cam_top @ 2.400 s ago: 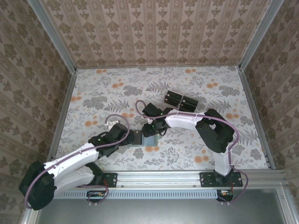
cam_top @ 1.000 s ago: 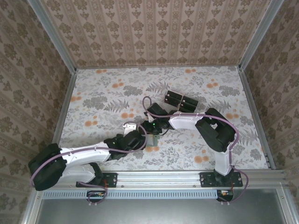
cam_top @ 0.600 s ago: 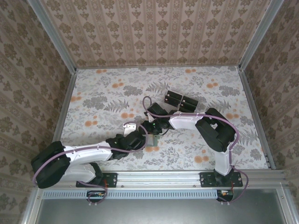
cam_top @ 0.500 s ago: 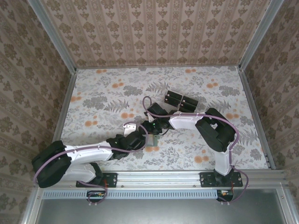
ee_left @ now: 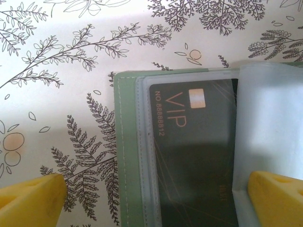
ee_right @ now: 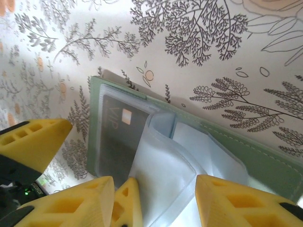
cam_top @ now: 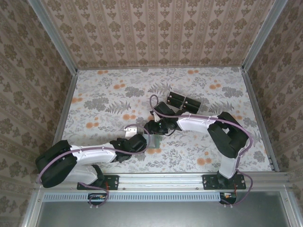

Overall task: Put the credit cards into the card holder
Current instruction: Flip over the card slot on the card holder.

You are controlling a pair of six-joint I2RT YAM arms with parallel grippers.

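We see a small, flat, grey-green wallet-like card holder (ee_left: 124, 151) lying open on the white desk (ee_left: 71, 47) printed with ferns and flowers. In the left wrist view it takes up the lower right of the frame. Its stitched green edge runs down the middle, with clear plastic sleeves layered to the right of that edge.

A flat black rectangular credit card (ee_left: 199, 156), marked "VIP" with a small pale chip, sits inside one sleeve. A looser clear flap covers its right side.

The left end effector (ee_left: 154, 203) has its yellow fingers wide apart at the bottom corners of that view. One is over bare desk to the left of the holder and the other is over the clear flap — nothing is clamped between them.

In the right wrist view the holder (ee_right: 265, 165) runs diagonally from centre left to lower right, and the black card (ee_right: 116, 137) shows at its left end. The right end effector (ee_right: 163, 208) also has its fingers apart. The clear sleeves billow up between them, and we cannot tell whether either finger touches the plastic.

From above, both end effectors — left (cam_top: 142, 141), right (cam_top: 152, 127) — meet near the centre of the frame. A set of four flat black rectangular cards (cam_top: 183, 101) lies side by side to the upper right of them, well apart from the holder.
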